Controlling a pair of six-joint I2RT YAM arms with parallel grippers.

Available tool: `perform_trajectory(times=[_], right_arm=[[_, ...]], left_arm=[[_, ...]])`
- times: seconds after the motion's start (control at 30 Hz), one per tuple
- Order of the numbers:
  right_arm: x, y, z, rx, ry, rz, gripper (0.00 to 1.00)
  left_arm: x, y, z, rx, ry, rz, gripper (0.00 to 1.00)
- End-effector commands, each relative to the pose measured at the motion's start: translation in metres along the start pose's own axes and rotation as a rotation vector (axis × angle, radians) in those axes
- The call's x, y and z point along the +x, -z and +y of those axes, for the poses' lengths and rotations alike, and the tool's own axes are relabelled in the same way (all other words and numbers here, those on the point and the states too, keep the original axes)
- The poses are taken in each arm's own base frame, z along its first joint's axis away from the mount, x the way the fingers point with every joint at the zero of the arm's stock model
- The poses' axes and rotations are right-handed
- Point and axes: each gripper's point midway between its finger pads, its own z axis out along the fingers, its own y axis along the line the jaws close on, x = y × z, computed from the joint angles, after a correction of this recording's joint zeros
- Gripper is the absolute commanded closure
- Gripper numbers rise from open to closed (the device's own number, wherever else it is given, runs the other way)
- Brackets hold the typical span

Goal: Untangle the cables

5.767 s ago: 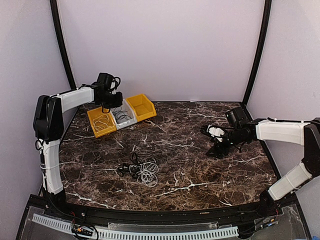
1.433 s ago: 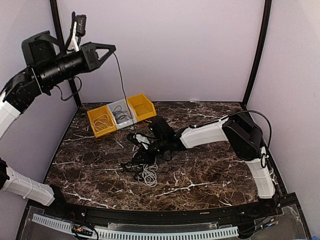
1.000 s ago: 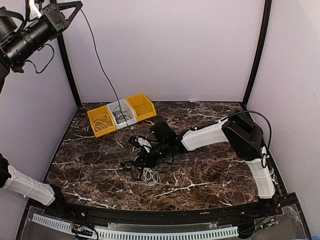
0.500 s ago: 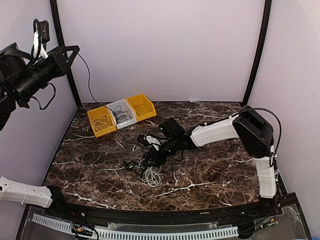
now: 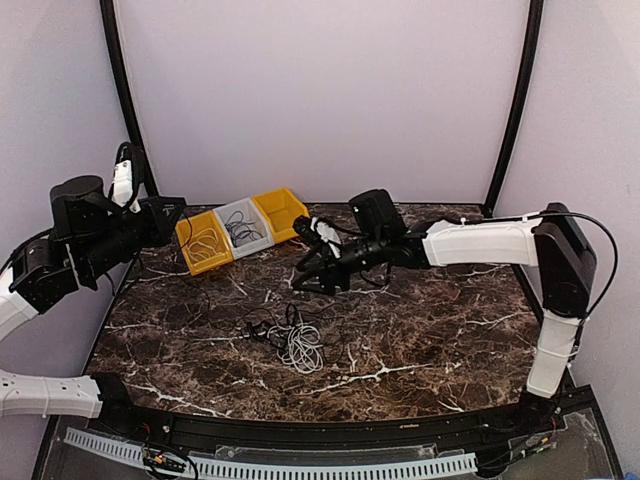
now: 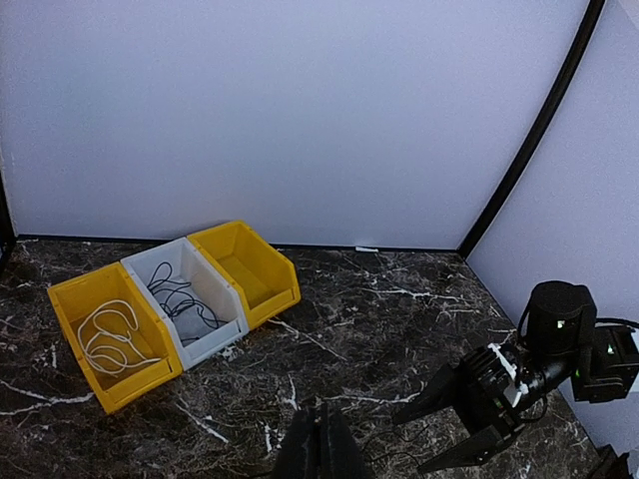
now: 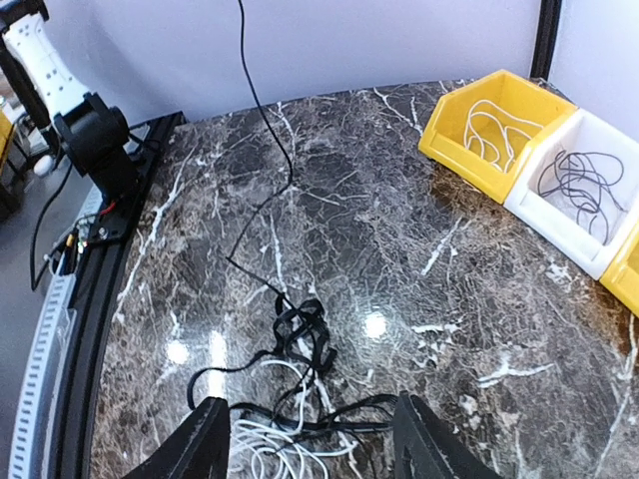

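Observation:
The cables (image 5: 291, 342) lie as a loose tangle of black and white cords on the marble table (image 5: 430, 330), and the right wrist view shows the tangle (image 7: 305, 394) too. One thin black cable (image 7: 262, 120) runs from the tangle up and away to the left. My left gripper (image 5: 172, 212) is raised high, its jaws pressed together (image 6: 321, 441) on that black cable. My right gripper (image 5: 303, 279) hovers above and behind the tangle, open (image 7: 315, 449) with nothing between its fingers.
Three bins stand at the back left: a yellow bin (image 5: 203, 243) holding a white cord, a grey bin (image 5: 243, 228) holding a black cord, and an empty yellow bin (image 5: 283, 213). Black frame posts (image 5: 515, 100) rise at the rear corners.
My left arm has risen, still holding the black cable. My right gripper has lifted back off the tangle.

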Motion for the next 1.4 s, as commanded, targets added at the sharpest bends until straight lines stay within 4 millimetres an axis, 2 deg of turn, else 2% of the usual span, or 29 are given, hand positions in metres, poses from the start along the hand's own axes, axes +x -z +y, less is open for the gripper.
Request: perform_trajectory(times=[0.0, 0.17, 0.37, 0.57, 0.67, 0.77, 0.8, 0.83, 0.9, 0.97, 1.0, 1.07, 1.17, 1.2, 1.23, 1.27, 1.3, 1.33, 1.37], right_arm=[[0.008, -0.026, 0.003, -0.030, 0.036, 0.067, 0.37], [0.027, -0.060, -0.002, -0.103, 0.005, 0.151, 0.33], [0.035, -0.089, -0.012, -0.123, -0.036, 0.182, 0.33], [0.036, -0.105, -0.013, -0.164, -0.074, 0.176, 0.42], [0.036, -0.108, -0.009, -0.188, -0.083, 0.172, 0.55], [0.032, -0.107, -0.005, -0.199, -0.075, 0.167, 0.86], [0.029, -0.105, -0.004, -0.197, -0.073, 0.165, 0.96], [0.021, -0.100, -0.003, -0.192, -0.060, 0.157, 1.00], [0.004, -0.087, 0.003, -0.187, -0.033, 0.138, 1.00], [-0.021, -0.069, 0.010, -0.182, -0.003, 0.102, 1.00], [-0.037, -0.057, 0.016, -0.183, 0.013, 0.075, 1.00], [-0.069, -0.032, 0.029, -0.186, 0.048, 0.022, 1.00], [-0.115, 0.005, 0.047, -0.172, 0.108, -0.052, 1.00], [-0.127, 0.016, 0.052, -0.164, 0.127, -0.071, 1.00], [-0.138, 0.027, 0.056, -0.151, 0.146, -0.088, 1.00], [-0.148, 0.036, 0.059, -0.137, 0.160, -0.102, 1.00], [-0.156, 0.044, 0.062, -0.123, 0.176, -0.115, 1.00], [-0.165, 0.052, 0.064, -0.110, 0.190, -0.127, 1.00], [-0.172, 0.060, 0.066, -0.097, 0.201, -0.139, 1.00]], left_arm=[[-0.012, -0.001, -0.023, 0.106, 0.065, -0.023, 1.00], [-0.020, 0.000, -0.030, 0.139, 0.080, -0.048, 1.00], [-0.023, 0.004, -0.028, 0.135, 0.086, -0.061, 1.00], [-0.029, 0.008, -0.027, 0.135, 0.077, -0.079, 1.00], [-0.028, 0.008, -0.026, 0.132, 0.067, -0.078, 1.00], [-0.027, 0.007, -0.024, 0.120, 0.051, -0.075, 1.00], [-0.025, 0.006, -0.022, 0.110, 0.048, -0.073, 1.00], [-0.020, 0.004, -0.020, 0.100, 0.042, -0.065, 1.00], [-0.012, 0.000, -0.014, 0.074, 0.032, -0.059, 0.99], [-0.002, -0.005, -0.009, 0.052, 0.009, -0.048, 0.79], [0.002, -0.007, -0.007, 0.040, 0.002, -0.043, 0.65], [0.013, -0.013, -0.002, 0.017, -0.019, -0.020, 0.54], [0.032, -0.019, -0.005, 0.049, -0.044, 0.019, 0.47], [0.032, -0.020, -0.010, 0.078, -0.049, 0.005, 0.46], [0.043, -0.021, -0.015, 0.120, -0.057, 0.026, 0.45], [0.040, -0.021, -0.022, 0.161, -0.057, 0.000, 0.45], [0.049, -0.021, -0.028, 0.213, -0.062, 0.015, 0.44], [0.043, -0.019, -0.036, 0.258, -0.057, -0.021, 0.44], [0.049, -0.016, -0.043, 0.310, -0.060, -0.014, 0.43]])
